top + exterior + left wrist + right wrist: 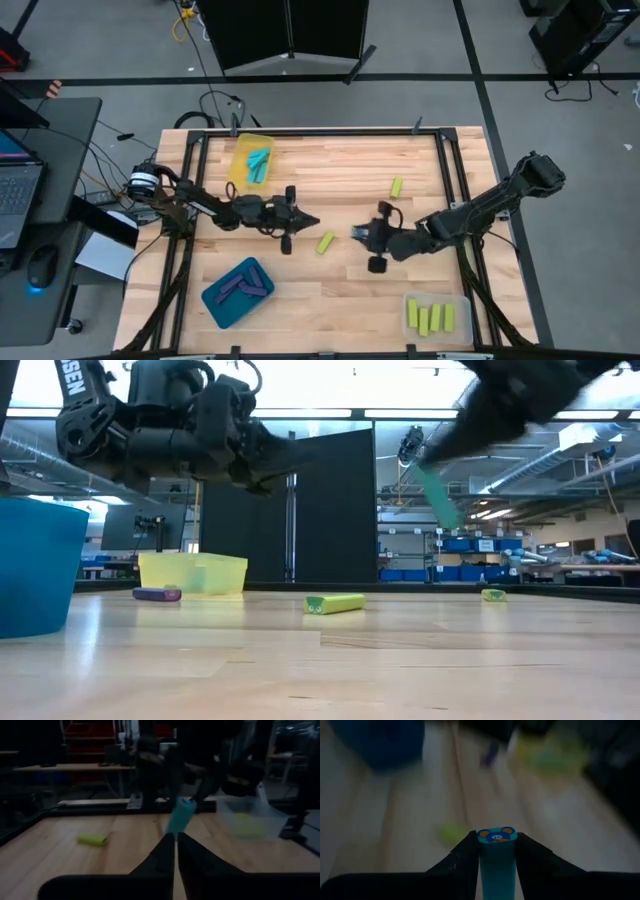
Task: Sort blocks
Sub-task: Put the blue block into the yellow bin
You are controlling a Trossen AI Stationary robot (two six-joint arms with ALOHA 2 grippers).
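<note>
My right gripper (358, 232) is over the table's middle, shut on a cyan-blue block (496, 862) with a mouse picture on its end face. That block also shows in the low view (436, 492) and in the left wrist view (181, 816). My left gripper (176, 839) is shut with nothing in it; it points level toward the right gripper from the table's left (310, 222). Two yellow-green blocks (326, 242) (397, 187) lie flat on the table. A purple block (157, 594) lies in front of the yellow tray (195, 572). My right gripper pinches the cyan-blue block's two long sides (482, 860) between its two fingers (465, 855), which lie across the block. The pictured end (496, 836) shows between the fingertips. The block is clear of the table and slants down from the gripper (436, 492).
The yellow tray (243, 150) at the far left holds cyan-blue blocks. A blue tray (222, 300) at the near left holds purple blocks. A clear tray (462, 318) at the near right holds several yellow-green blocks. Bare wood lies between the trays.
</note>
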